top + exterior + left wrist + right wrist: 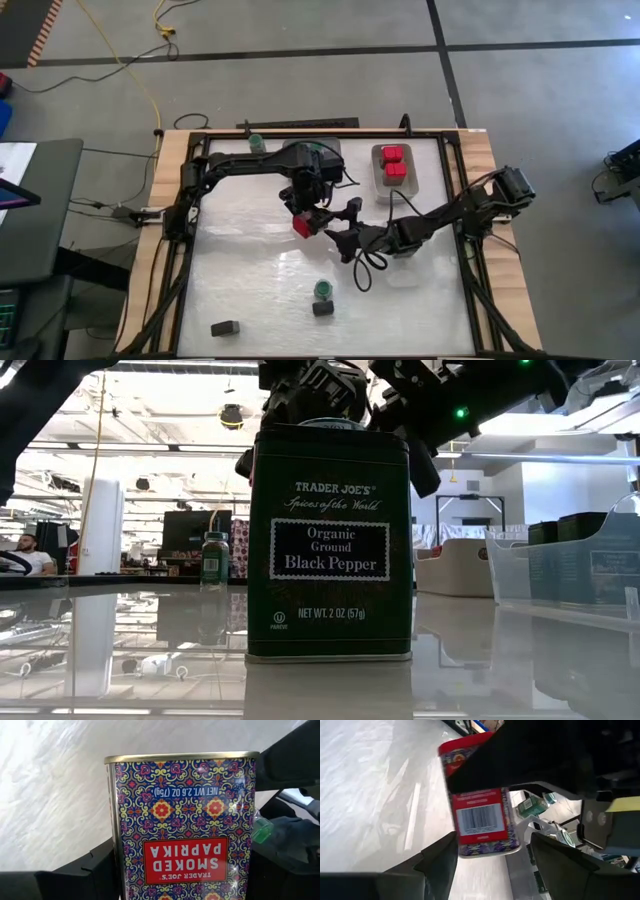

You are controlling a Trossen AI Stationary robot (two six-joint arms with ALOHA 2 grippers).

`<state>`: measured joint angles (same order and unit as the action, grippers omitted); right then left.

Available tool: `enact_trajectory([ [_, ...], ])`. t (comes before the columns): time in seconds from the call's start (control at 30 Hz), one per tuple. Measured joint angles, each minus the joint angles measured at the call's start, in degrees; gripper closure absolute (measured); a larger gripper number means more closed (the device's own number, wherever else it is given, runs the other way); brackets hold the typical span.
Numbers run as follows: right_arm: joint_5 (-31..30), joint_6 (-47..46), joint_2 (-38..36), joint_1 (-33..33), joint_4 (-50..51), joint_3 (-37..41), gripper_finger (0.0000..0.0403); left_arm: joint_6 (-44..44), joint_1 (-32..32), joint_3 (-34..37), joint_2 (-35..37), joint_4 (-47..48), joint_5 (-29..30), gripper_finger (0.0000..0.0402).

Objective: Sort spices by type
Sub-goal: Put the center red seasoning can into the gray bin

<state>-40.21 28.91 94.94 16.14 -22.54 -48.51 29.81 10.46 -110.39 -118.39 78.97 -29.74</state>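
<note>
My left gripper [305, 214] is over the table's middle, shut on a red-lidded smoked paprika tin [182, 820], which is lifted off the table. My right gripper [492, 857] comes in level from the right and is open. Its fingers stand on either side of the tin's bottom end [490, 851], apart from it. Two red-lidded tins [393, 165] lie in a grey tray at the far right. A green-lidded jar [323, 290] and a dark tin [322, 308] stand near the front, and another dark tin [225, 328] lies at the front left. My left gripper pinches the paprika tin's two narrow sides [114, 870] between its fingers, toward the lid end. The fingers slant down from above and from the far left. The tin hangs clear of the table, tilted, with its red lid [302, 228] up and its bottom pointing away from the gripper.
A green-lidded jar [256, 143] stands at the table's far edge. A black pepper tin [330, 540] stands right in front of the low camera. A clear tray [600, 575] on the right in the low view holds dark tins. Black frame rails [466, 250] border the work surface.
</note>
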Motion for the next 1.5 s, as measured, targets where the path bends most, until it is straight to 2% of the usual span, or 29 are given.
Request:
enact_trajectory([
  [0.13,0.0,0.1,0.0,0.0,1.4,0.0,0.0092,0.2,0.5,0.0,0.0,0.0,0.0,0.0104],
  [0.33,0.0,-0.3,0.0,-0.2,1.8,0.0,0.0017,0.0,0.7,0.0,0.0,-0.4,0.0,0.0104],
  [0.43,-0.1,-6.4,0.0,-0.4,1.4,0.0,0.0008,-0.3,0.7,0.0,0.0,-0.4,0.0,0.0104],
  [0.53,0.0,-11.0,0.0,-0.8,1.8,0.0,0.0020,-1.4,0.7,0.0,0.0,-0.8,-0.2,0.0104],
  [0.63,0.0,-11.1,0.0,-1.4,2.4,0.0,0.0026,-1.3,0.7,0.0,0.0,-3.1,-1.1,0.0104],
  [0.93,0.3,-4.4,0.0,-1.5,3.3,0.0,0.0034,-0.3,0.7,0.0,0.0,-8.5,-4.5,0.0104],
  [1.03,0.3,-4.4,0.0,-1.5,3.3,0.0,0.0059,-0.2,0.7,0.0,0.0,-8.5,-4.5,0.0104],
  [1.27,-0.7,-4.0,0.0,-1.5,3.2,0.0,0.0168,0.4,0.8,0.0,0.0,-9.9,-4.9,0.0103],
  [1.5,-0.7,-4.0,0.0,-1.6,3.6,0.1,0.0168,1.6,0.9,0.0,0.1,-10.6,-1.6,0.0103],
])
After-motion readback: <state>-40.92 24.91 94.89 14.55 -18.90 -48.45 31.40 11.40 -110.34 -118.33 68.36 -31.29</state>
